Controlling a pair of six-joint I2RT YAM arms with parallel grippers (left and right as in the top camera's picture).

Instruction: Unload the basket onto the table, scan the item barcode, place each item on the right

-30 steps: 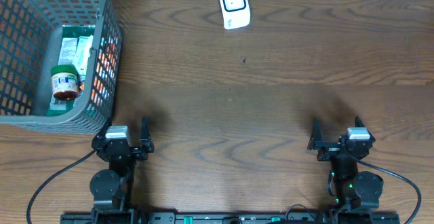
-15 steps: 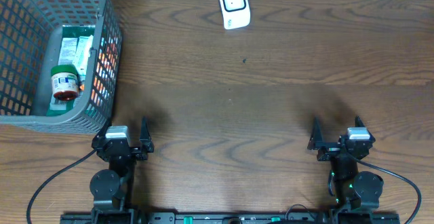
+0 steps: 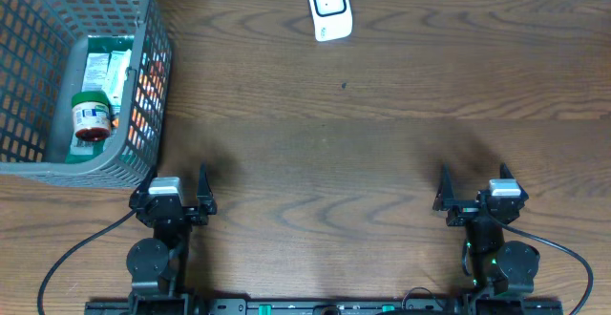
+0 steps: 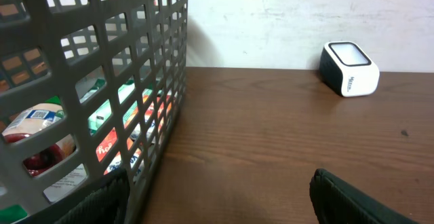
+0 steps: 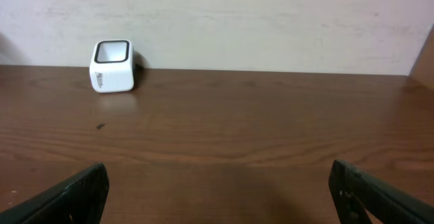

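scanner: white barcode scanner (image 5: 112,66), dark-framed top window, far middle of desk (image 5: 237,129), near pale wall (image 5: 271,20) | right jaws: dark tips at both lower corners, spread wide, nothing between | desk: dark wood grain

Your left end effector (image 3: 178,183) sits low over the tabletop (image 3: 325,153), level, with its jaws spread wide and both fingers (image 4: 95,200) pointing forward. Well apart to its right, your right end effector (image 3: 474,183) takes the same pose, jaws fully apart, fingers (image 5: 68,197) showing at the lower corners of its wrist view. Each arm is folded directly behind its end effector.
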